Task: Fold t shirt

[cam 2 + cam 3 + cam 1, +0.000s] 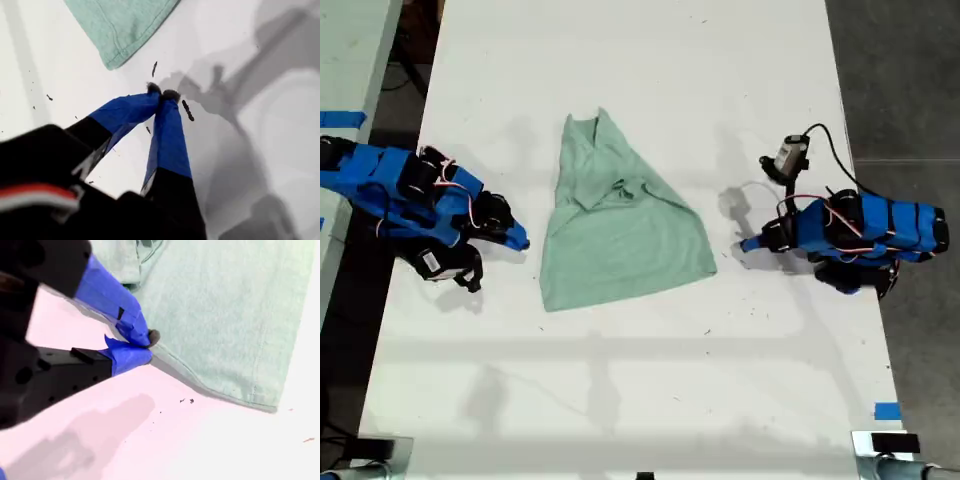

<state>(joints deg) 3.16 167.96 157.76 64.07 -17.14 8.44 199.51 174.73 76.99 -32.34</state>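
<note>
Blue tape covers the two fingers of my first gripper (161,94). They are pressed tight together with nothing between them. The tips point down at the bare white table (45,60). A few small dark specks (187,111) lie on the table just beside the tips. One corner of the t shirt (120,25) is near the tips but does not touch them. In the exterior view this gripper (748,243) sits on that view's right, just off the shirt's lower right corner.

My second gripper (142,345) also has blue fingers, and they are squeezed together too. Its tips sit right at one long edge of the t shirt (220,315). I cannot tell if they touch the cloth. No cloth shows between the fingers. In the exterior view this gripper (520,241) is on that view's left, just beside the shirt's left edge.

The pale green t shirt (620,240) lies in the middle of the table (620,390), between the two arms. It is partly folded. The far end is narrow and bunched, and the near end is wide and flat with a straight hem. Lots of white table shows around the shirt, most of all on the near and far sides. A small piece of blue tape (886,410) sticks near the table's edge, low on the exterior view's right.
</note>
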